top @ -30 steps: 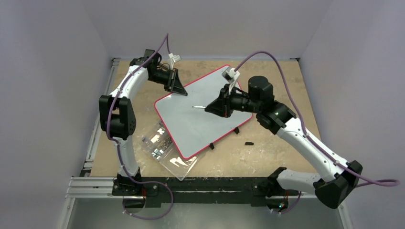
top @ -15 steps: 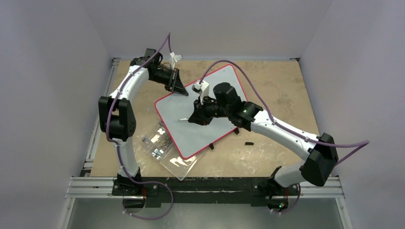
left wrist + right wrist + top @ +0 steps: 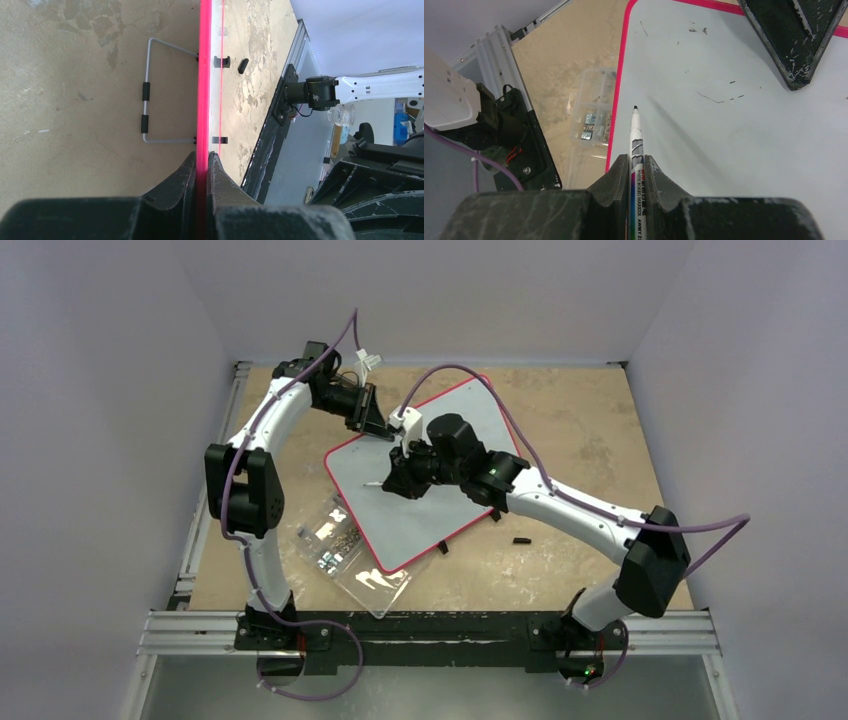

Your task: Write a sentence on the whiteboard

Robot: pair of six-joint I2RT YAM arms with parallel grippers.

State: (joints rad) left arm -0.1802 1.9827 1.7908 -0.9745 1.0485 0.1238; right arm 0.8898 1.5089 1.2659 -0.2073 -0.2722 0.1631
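As left fingers (image 3: 186,181) pinch the whiteboard (image 3: 420,522), right fingers (image 3: 616,186) hold a marker (image 3: 636,136) above.

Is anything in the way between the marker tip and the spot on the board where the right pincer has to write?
Nothing visible. The marker in the right pincer points at open whiteboard surface. The left pincer clamps the board's edge farther off, clear of the tip.

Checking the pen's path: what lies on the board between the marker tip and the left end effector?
Bare whiteboard, apart from a few faint dark marks; the right wrist view shows it.
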